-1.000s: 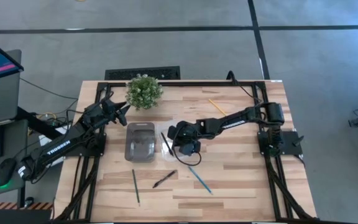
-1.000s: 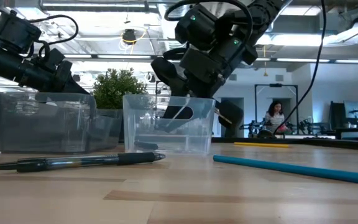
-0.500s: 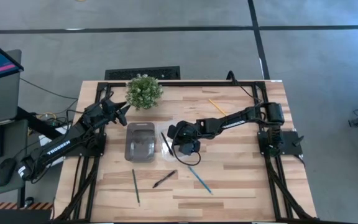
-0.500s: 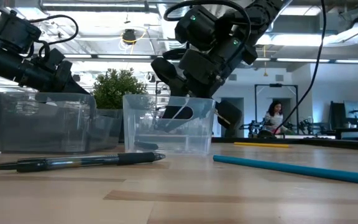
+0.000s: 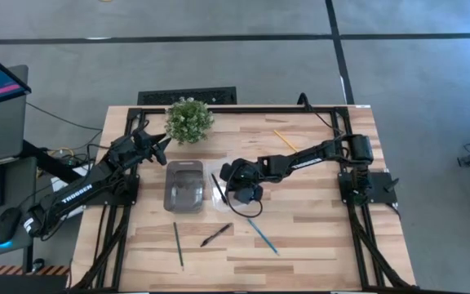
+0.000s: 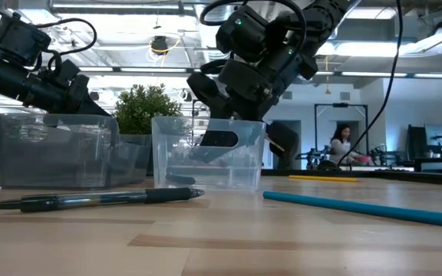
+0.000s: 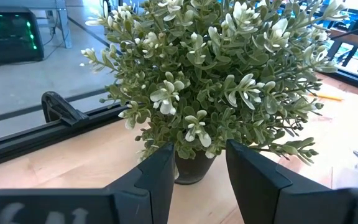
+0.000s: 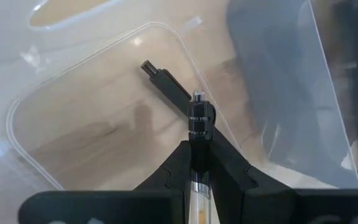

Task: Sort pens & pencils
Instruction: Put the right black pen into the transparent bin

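while clamped on a pen [image 8: 199,127], right gripper [image 8: 197,163] above clear bin [image 8: 36,106]; one pen [image 8: 163,79] binned below; another pen [image 5: 215,235], three pencils [image 5: 263,236] unsorted beyond; left gripper [image 7: 196,171] parted, idle.

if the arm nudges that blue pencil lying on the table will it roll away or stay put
The blue pencil probably rolls sideways: it looks slim and round, lying free on smooth wood. It appears rigid and straight in the low view, so it should stay stiff. Being so thin, it likely weighs little and skids under a light touch.
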{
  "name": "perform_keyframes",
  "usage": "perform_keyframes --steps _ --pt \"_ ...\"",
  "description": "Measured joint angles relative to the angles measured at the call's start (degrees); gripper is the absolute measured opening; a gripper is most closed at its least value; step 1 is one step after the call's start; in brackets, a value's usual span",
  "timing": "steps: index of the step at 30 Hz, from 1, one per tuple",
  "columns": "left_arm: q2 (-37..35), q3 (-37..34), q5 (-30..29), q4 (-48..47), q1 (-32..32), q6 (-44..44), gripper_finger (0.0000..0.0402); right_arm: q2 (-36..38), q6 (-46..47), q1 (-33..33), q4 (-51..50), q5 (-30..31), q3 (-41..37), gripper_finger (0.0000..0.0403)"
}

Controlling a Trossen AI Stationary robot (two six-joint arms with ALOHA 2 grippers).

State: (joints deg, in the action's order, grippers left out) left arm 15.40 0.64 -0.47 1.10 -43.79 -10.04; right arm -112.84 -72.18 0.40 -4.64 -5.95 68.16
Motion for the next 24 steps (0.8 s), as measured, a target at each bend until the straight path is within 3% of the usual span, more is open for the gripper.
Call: perform_keyframes --steps 6,15,24 --pt "0.0 0.0 0.0 0.0 0.0 0.0 0.0135 0.0 0.6 0.0 0.0 -0.3 0.0 0.0077" --pt "0.0 0.0 0.0 0.0 0.0 0.0 0.0135 0.0 0.2 0.0 -0.4 -1.6 0.0 0.0168" --pt "0.0 0.0 0.0 0.0 0.0 0.0 0.0135 0.2 0.2 0.0 -0.4 -0.8 0.0 0.0203"
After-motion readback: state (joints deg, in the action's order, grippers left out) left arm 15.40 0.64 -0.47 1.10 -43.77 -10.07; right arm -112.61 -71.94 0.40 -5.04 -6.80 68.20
